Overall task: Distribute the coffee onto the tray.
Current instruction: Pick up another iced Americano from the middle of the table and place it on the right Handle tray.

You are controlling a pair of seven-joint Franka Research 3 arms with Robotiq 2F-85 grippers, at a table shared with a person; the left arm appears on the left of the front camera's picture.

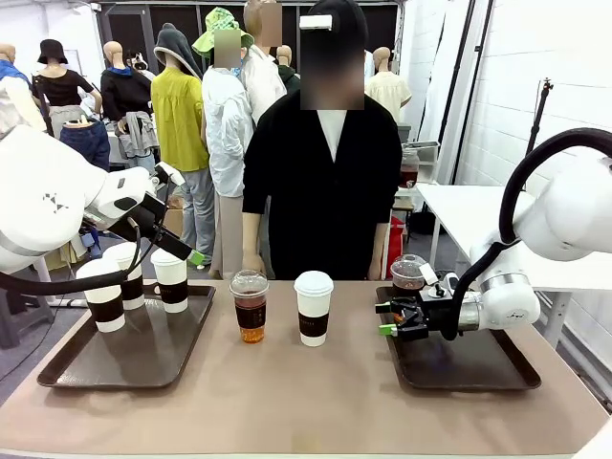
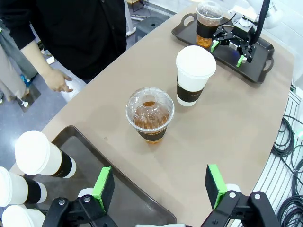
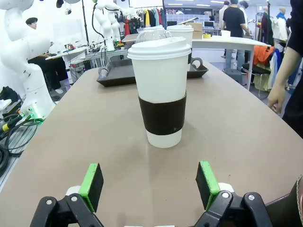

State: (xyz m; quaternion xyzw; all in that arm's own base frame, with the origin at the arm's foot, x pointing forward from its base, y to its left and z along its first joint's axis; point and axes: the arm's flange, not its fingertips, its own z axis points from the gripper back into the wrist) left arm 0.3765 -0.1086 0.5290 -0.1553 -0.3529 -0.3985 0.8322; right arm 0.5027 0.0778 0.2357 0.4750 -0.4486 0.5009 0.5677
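Our right gripper (image 3: 149, 182) stands wide open and empty, low over the inner end of the right tray (image 1: 478, 368). It points at the lone paper cup (image 3: 162, 94), which stands upright on the bare table (image 1: 316, 402) near the middle, with an iced cup (image 1: 250, 306) just beside it. Our left gripper (image 2: 158, 184) is spread open as well, holding nothing, raised over the edge of the left tray (image 1: 124, 359), where we see three paper cups (image 1: 172, 279) standing; a second iced cup (image 1: 408, 273) sits on the right tray behind the right gripper.
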